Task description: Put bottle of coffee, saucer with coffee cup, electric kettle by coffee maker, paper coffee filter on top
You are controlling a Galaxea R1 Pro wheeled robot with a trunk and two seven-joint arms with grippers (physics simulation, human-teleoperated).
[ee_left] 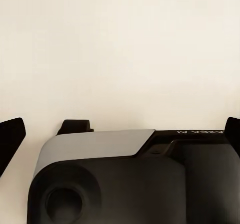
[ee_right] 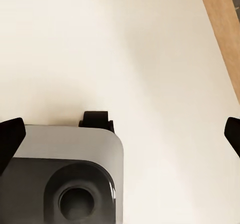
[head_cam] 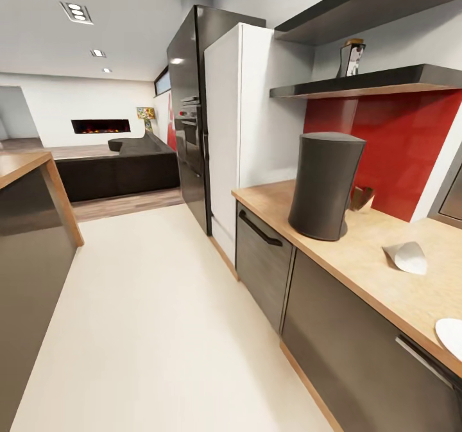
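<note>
Clearly the robot is in transit down the kitchen aisle, and both arms hang over the pale floor (head_cam: 160, 303): the left end effector (ee_left: 120, 129) and the right end effector (ee_right: 120, 134) each have their fingers spread wide with nothing between them. Going left to right along the wooden surface (head_cam: 359, 252), the dark coffee maker (head_cam: 324, 185) stands upright, a small brownish object just behind it is too hidden to name, then a white paper coffee filter (head_cam: 407, 257) lies flat, and what is probably the saucer (head_cam: 451, 336) is cut off at the frame edge. Above, the bottle of coffee (head_cam: 351, 58) stands on the kitchen shelf (head_cam: 372, 82). All of these lie well apart from either end effector, off to the robot's right. The main risk, as I judge it, is reaching before the base has squared up, which could sweep the filter off or tip the bottle.
</note>
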